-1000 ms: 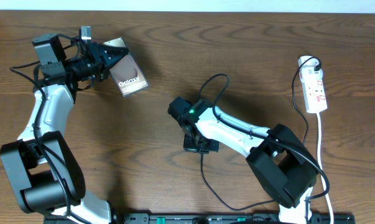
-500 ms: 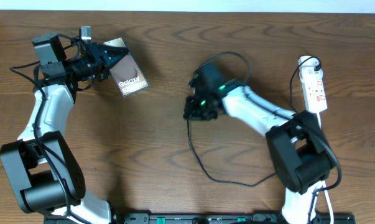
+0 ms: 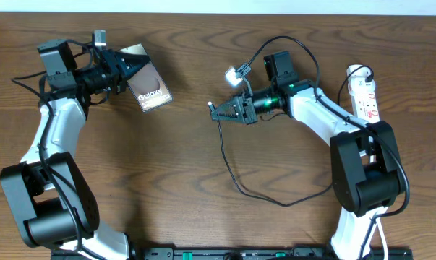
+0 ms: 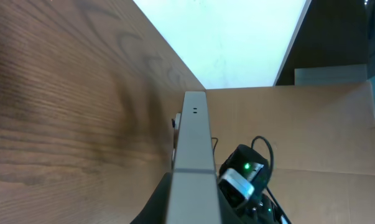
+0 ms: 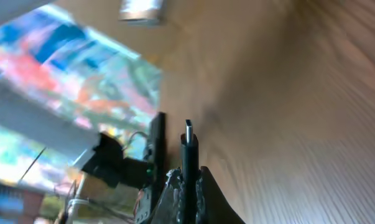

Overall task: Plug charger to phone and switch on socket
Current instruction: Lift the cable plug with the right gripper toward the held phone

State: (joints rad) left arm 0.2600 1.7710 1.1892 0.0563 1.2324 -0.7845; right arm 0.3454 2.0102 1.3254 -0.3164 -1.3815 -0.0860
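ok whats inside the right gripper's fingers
The plug tip of the charger sticks out from between the closed fingers of the right gripper, its black cable trailing onto the table. The part of the plug pinched between the fingers is covered.

Dark phone (image 3: pixel 150 92) with white lettering, black charger (image 3: pixel 220 141), white red-marked socket (image 3: pixel 367 105).

The left gripper (image 3: pixel 129 66), at ten o'clock on the table (image 3: pixel 167 166), clasped the phone (image 3: pixel 151 94) by its upper end. Near the centre, the right gripper (image 3: pixel 219 111) pointed toward nine o'clock, pinching the black cable (image 3: pixel 236 184), which looped down toward six. The white power strip (image 3: pixel 367 101) lay at three o'clock.
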